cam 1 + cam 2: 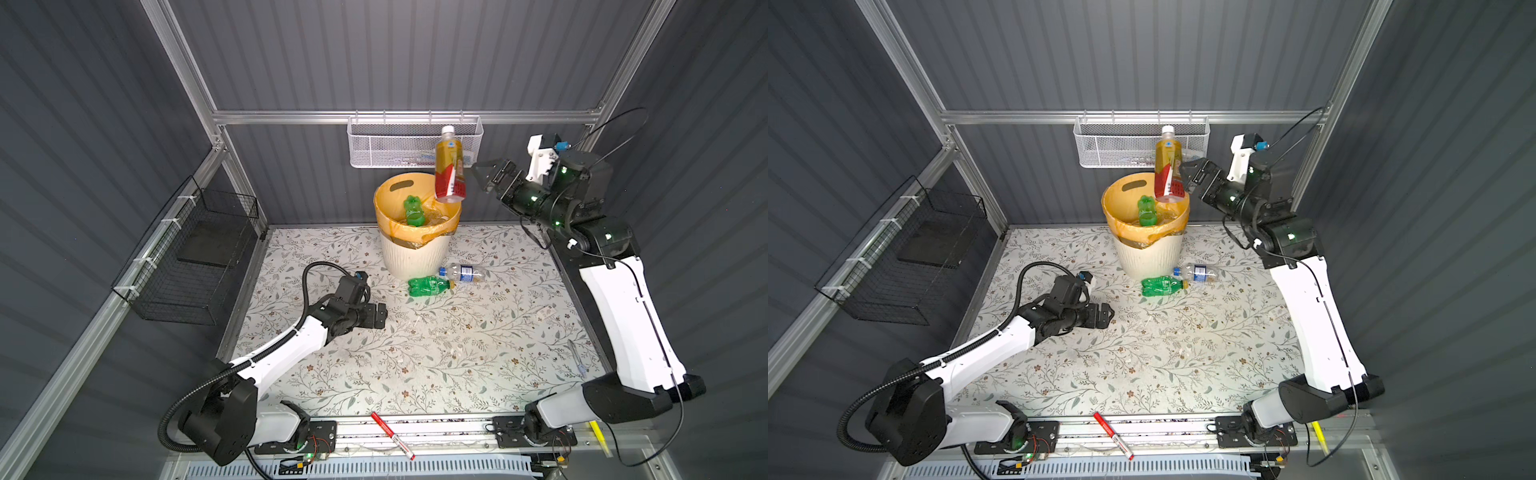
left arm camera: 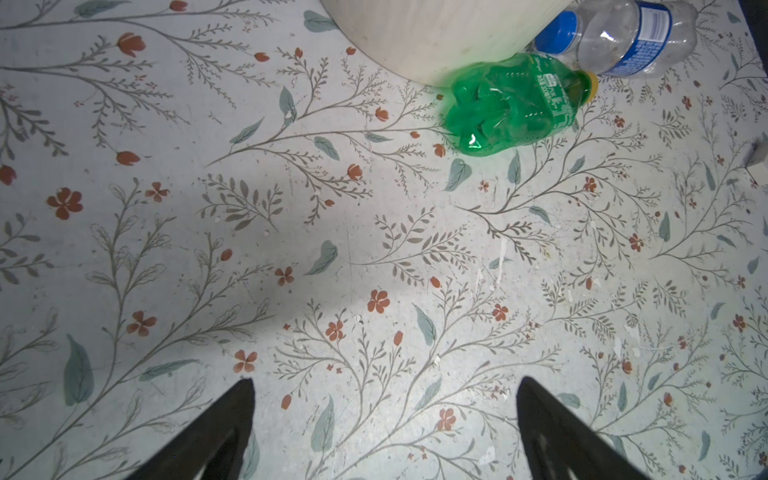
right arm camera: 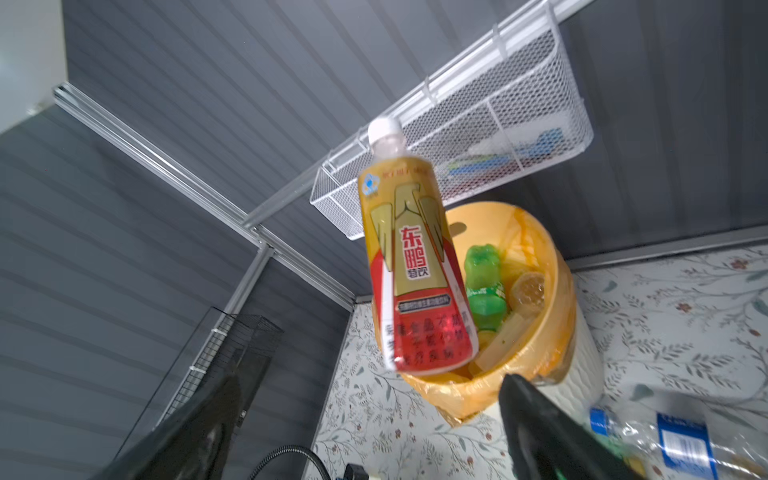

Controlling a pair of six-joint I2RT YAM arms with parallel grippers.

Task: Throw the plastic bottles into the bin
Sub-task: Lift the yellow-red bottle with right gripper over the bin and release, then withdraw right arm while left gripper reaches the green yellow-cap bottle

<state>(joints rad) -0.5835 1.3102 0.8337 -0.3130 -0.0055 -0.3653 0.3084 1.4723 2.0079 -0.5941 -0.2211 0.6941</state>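
Observation:
A yellow and red labelled bottle (image 1: 449,166) (image 1: 1168,166) (image 3: 411,270) with a white cap hangs upright in the air over the near rim of the bin (image 1: 411,257) (image 1: 1148,257) (image 3: 582,332), touching nothing. My right gripper (image 1: 482,176) (image 1: 1188,174) (image 3: 372,378) stands open just right of it. A green bottle (image 1: 412,211) (image 3: 484,282) lies inside the bin. On the table by the bin's foot lie a crushed green bottle (image 1: 430,286) (image 2: 511,112) and a clear blue-labelled bottle (image 1: 463,272) (image 2: 623,37). My left gripper (image 1: 382,316) (image 2: 386,380) is open and empty, left of them.
A white mesh basket (image 1: 415,141) hangs on the back wall above the bin. A black wire basket (image 1: 191,257) hangs on the left wall. A red marker pen (image 1: 392,434) lies on the front rail, with a yellow pen (image 1: 598,432) at the front right.

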